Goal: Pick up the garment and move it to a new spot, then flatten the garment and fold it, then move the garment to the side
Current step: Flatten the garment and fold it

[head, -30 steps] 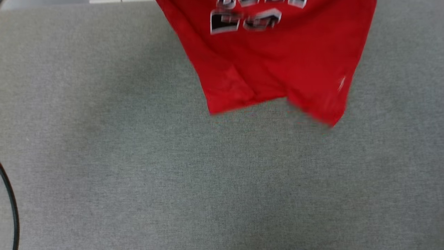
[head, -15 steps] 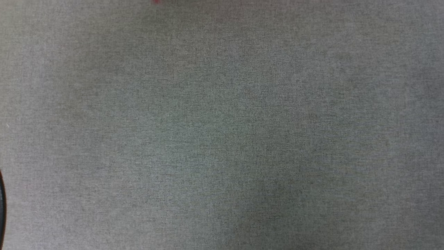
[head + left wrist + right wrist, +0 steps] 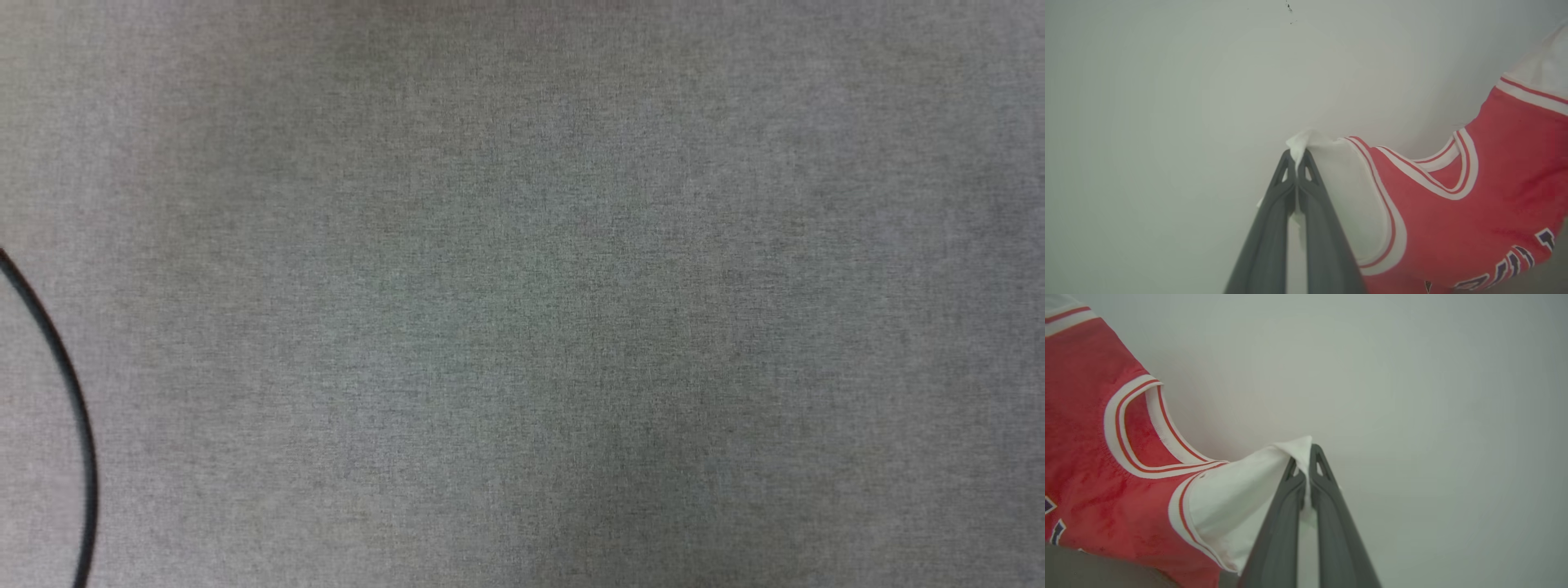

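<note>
The garment (image 3: 1453, 220) is a red jersey with white sleeves, red-white striped trim and dark lettering; it hangs in the air in front of a pale wall. My left gripper (image 3: 1297, 157) is shut on the white fabric of one sleeve. In the right wrist view the garment (image 3: 1090, 469) stretches off to the left, and my right gripper (image 3: 1304, 453) is shut on the white fabric of the other sleeve. The neckline sags between the two holds. The jersey's lower part is out of view.
The head view looks down on a grey fabric-covered table (image 3: 522, 294). A thin black cable (image 3: 69, 392) curves along its left edge. A pale wall (image 3: 1412, 396) stands behind the lifted jersey.
The red jersey hung in the upper head view a second ago and has since left it upward. The black cable now shows higher and further in at the left, so the camera has shifted.
</note>
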